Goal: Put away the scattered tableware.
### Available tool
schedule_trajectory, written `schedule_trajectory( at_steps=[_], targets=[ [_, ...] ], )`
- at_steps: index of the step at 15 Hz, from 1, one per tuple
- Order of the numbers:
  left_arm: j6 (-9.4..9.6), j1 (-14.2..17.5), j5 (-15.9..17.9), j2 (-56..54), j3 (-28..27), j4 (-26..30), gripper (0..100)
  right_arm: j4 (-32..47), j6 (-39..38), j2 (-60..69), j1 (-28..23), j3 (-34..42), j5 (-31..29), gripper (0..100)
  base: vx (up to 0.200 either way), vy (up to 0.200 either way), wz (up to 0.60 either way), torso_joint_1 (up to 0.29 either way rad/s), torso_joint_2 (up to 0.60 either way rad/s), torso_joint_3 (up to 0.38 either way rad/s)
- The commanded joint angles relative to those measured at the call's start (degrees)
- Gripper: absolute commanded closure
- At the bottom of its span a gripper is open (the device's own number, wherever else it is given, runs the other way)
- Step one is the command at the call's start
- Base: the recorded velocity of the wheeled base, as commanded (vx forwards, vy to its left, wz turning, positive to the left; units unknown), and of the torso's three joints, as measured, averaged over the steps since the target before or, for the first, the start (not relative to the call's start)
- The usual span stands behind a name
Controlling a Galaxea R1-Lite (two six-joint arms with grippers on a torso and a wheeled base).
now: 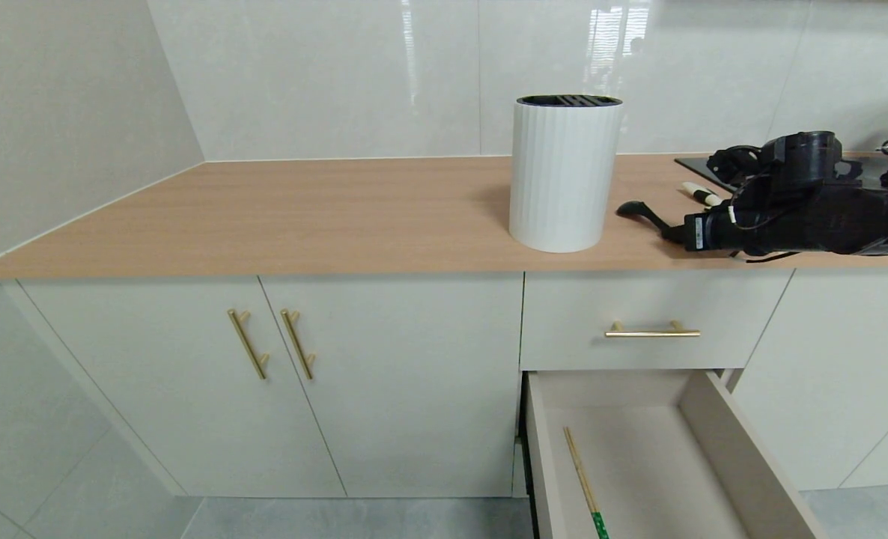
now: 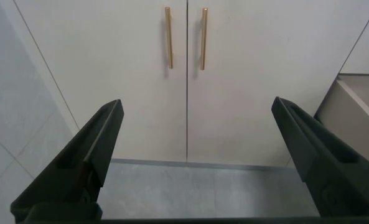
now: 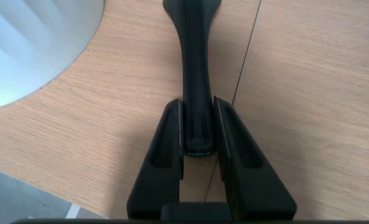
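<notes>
At the right of the head view, on the wooden countertop point(image 1: 339, 217), the right gripper point(image 1: 674, 233) is closed on a black utensil point(image 1: 636, 210). The utensil lies flat, just right of the white ribbed holder point(image 1: 564, 176).

- Right wrist view: both fingers point(image 3: 168, 143) press the tail end of the handle point(image 3: 195, 81). No gap shows either side.
- The far end flares; I take it for a spoon, not certain.
- The left gripper point(image 2: 196, 104) is spread wide and holds nothing. It faces the cabinet doors point(image 2: 246, 93).
- The open drawer point(image 1: 728, 449) is at lower right of the head view, with chopsticks point(image 1: 582, 479) already inside.

Handling, my judgement: the piece looks like stiff, smooth plastic, so light and not fragile, but slick. My hold is at the very end, so the head may droop or swivel between the pads on lifting. A hold nearer mid-handle would balance better. I lift slowly and watch for rotation.
</notes>
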State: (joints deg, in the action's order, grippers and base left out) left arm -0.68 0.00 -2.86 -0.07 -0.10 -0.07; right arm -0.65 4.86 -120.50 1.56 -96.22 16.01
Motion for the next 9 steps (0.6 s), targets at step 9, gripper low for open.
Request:
schedule_trajectory(
  at_steps=[9],
  targets=[
    [-0.02, 0.0, -0.04, 0.07, 0.01, -0.01, 0, 0.29, -0.38, 11.08, -0.07, 4.37, -0.01, 100, 0.0, 0.0, 0.0, 0.0, 0.0, 0.0]
  ],
)
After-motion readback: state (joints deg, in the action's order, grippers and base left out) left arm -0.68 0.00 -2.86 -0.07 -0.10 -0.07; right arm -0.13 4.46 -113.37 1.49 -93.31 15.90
